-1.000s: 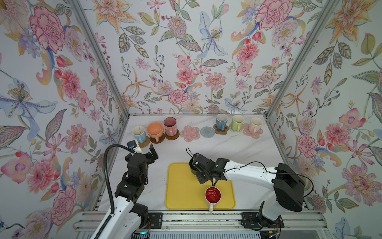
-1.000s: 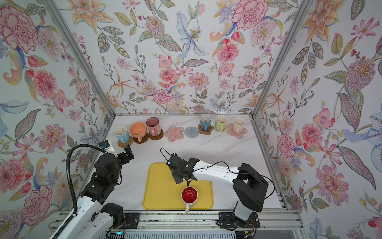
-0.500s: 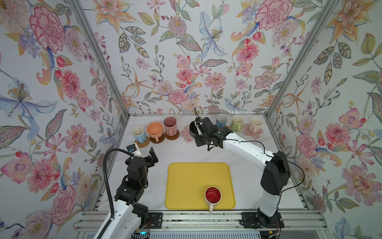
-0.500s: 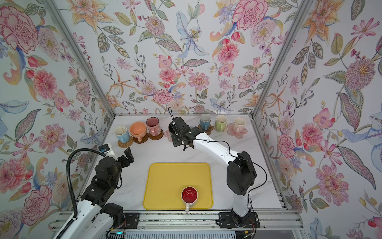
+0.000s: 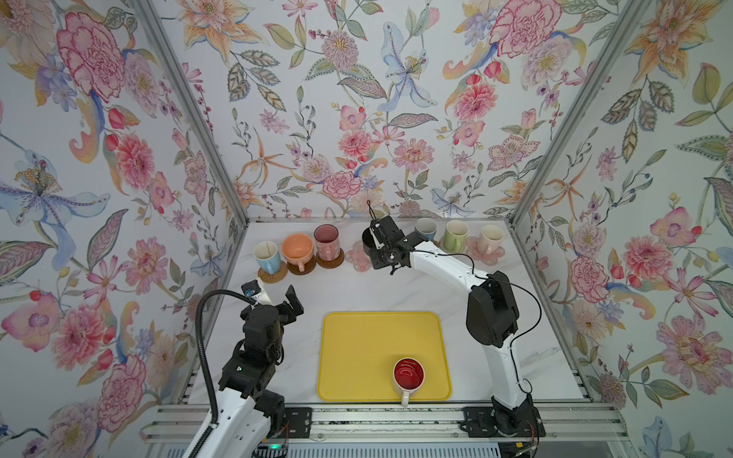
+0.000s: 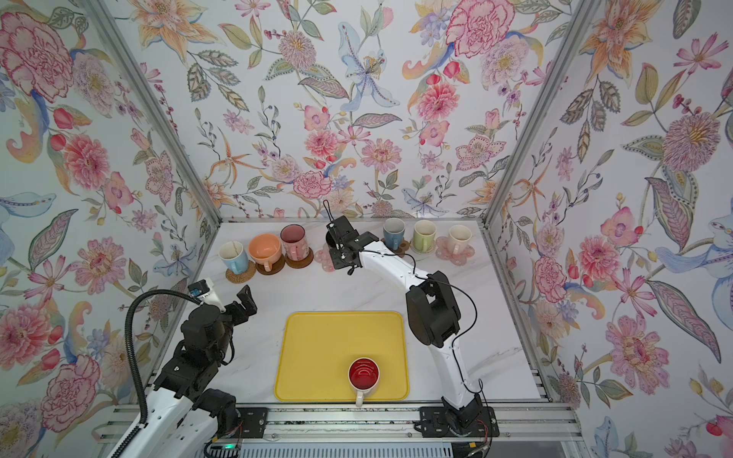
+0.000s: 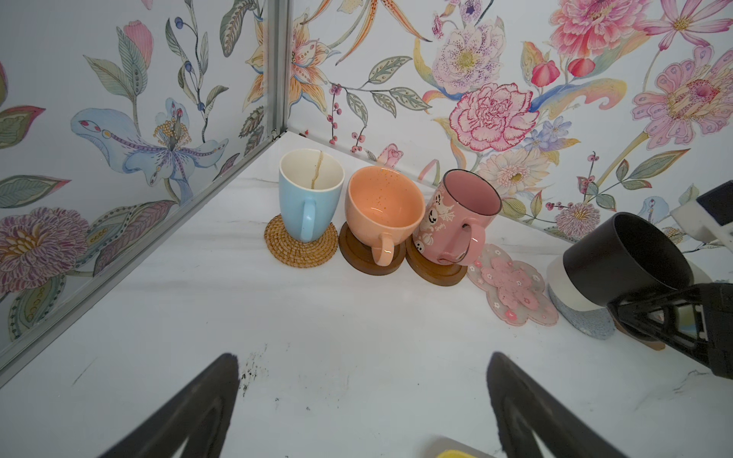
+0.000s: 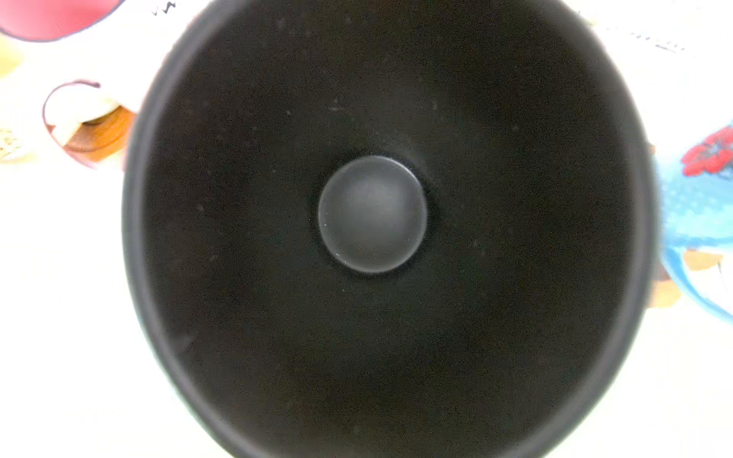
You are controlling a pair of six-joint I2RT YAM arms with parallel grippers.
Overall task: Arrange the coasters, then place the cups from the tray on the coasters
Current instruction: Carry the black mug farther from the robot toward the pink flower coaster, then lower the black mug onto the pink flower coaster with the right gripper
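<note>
Right fingers (image 7: 722,337): closed on the black mug (image 7: 626,257), at the pink flower coaster in the back row; contact not discernible.
Left fingers (image 7: 224,376): spread wide, empty, above bare bench (image 5: 357,293).
Flanks: pink mug (image 5: 327,242) on one side, blue mug (image 5: 426,228) on the other, both close.
Yellow tray (image 5: 357,349): holds one red-inside white mug (image 5: 408,374) at the front rim.
</note>
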